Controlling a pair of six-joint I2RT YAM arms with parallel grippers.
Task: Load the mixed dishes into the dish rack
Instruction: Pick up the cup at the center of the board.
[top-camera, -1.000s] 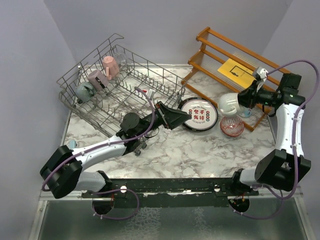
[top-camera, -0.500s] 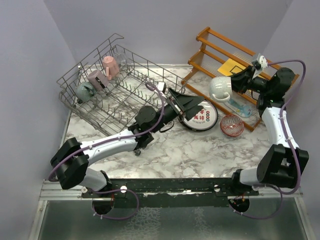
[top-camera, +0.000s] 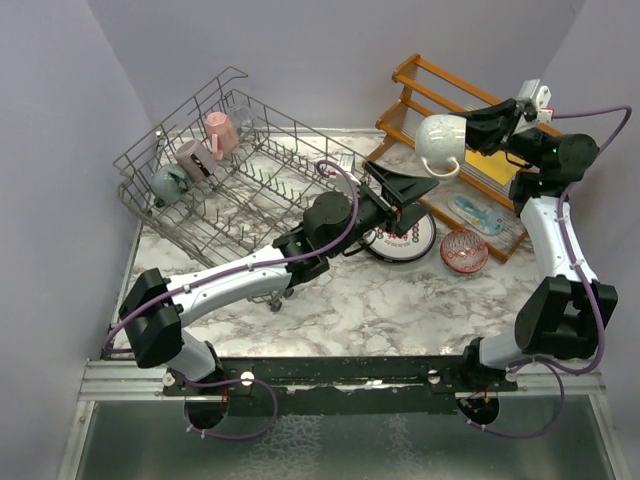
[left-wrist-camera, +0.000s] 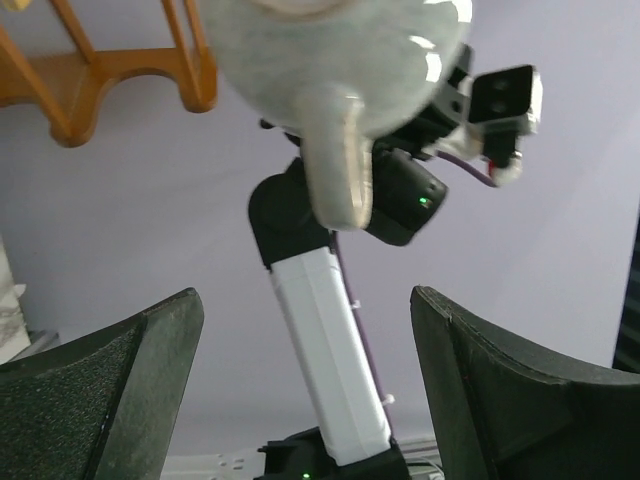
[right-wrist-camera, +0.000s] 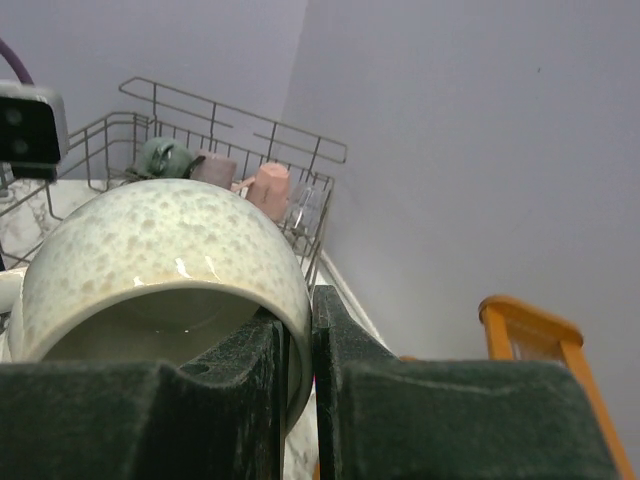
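Rack first: the dish rack (top-camera: 250, 175) sits at ten o'clock on the marble table (top-camera: 400, 300), with a pink mug (top-camera: 220, 132), a mauve mug (top-camera: 192, 158) and a grey-teal mug (top-camera: 168, 183) at its left end. The wooden shelf (top-camera: 420, 110) stands at two o'clock. The black-rimmed plate (top-camera: 415, 238) lies near centre, below the left gripper (top-camera: 412, 197), whose jaws gape wide and empty. The right gripper (top-camera: 472, 126) pinches the rim of the cream mug (top-camera: 438, 143), aloft at one o'clock.

A wooden slatted shelf (top-camera: 432, 92) is standing at the marble table's (top-camera: 400, 300) far right; 1 yellow sheet (top-camera: 488, 163) is lying on it. 3 lilac walls (top-camera: 300, 50) are enclosing everything.
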